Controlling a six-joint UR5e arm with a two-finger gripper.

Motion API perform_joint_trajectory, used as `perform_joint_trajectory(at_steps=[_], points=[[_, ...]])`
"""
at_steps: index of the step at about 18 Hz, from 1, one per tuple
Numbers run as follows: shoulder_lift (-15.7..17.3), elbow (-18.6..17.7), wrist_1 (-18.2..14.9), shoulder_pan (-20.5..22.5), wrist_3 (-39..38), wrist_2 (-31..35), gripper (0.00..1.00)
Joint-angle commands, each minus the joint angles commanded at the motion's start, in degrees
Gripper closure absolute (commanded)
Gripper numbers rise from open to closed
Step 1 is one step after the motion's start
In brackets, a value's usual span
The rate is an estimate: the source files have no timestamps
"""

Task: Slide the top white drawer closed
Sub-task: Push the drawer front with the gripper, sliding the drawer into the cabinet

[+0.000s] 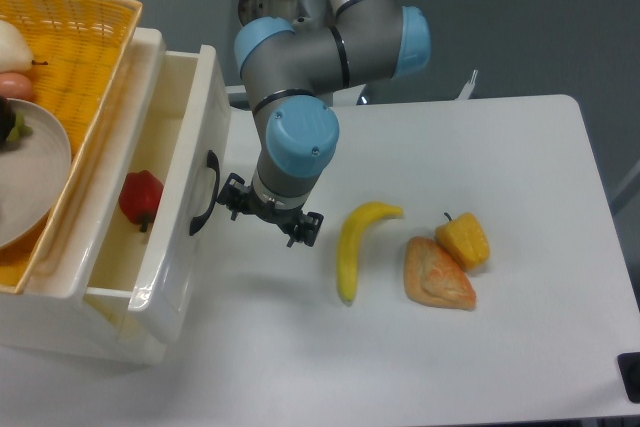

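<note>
The top white drawer [185,162] stands partly open from the white cabinet [100,322], its front panel tilted in view with the curved black handle [203,193] facing right. A red pepper [140,197] lies inside it. My gripper [268,215] hangs just right of the handle, its left black linkage up against the drawer front. The fingertips show below the blue wrist, and they are wide open.
A yellow woven basket [95,37] with a white plate [40,172] sits on the cabinet top. On the table to the right of the gripper lie a banana [355,247], a bread piece [437,274] and a yellow pepper [463,239].
</note>
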Motion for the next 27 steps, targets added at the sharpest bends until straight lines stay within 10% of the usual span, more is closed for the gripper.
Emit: perform_joint_trajectory(at_steps=[27], points=[[0.44,0.44,0.35,-3.69,0.0,0.09,0.0]])
